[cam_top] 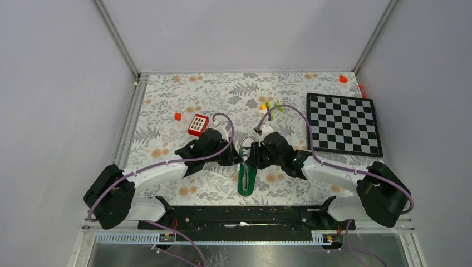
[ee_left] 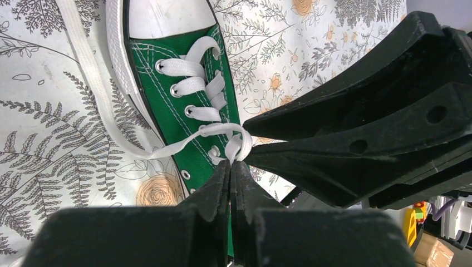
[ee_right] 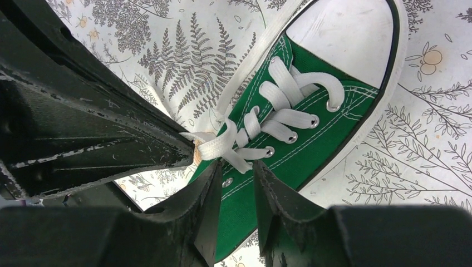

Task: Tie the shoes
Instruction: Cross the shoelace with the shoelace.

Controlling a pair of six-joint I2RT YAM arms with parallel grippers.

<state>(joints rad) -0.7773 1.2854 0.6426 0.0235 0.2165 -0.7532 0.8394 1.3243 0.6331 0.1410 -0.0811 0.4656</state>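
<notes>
Sneaker (cam_top: 246,179), green canvas, white laces (ee_left: 192,86): lies on floral tablecloth (cam_top: 167,105), near centre. In the top view its front half is hidden under both grippers.
Left wrist view: left gripper (ee_left: 231,166) pinched tight on a lace loop by the upper eyelets.
Right wrist view: right gripper (ee_right: 236,181) narrowly parted, lace at its mouth, hold unclear.
Top view only: chessboard (cam_top: 343,123), red-and-white block (cam_top: 198,125).

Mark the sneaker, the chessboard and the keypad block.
Sneaker (ee_right: 317,149): right wrist view, green canvas side.
Chessboard (cam_top: 344,123): top external view, board centre.
Keypad block (cam_top: 198,124): top external view, its top face.
</notes>
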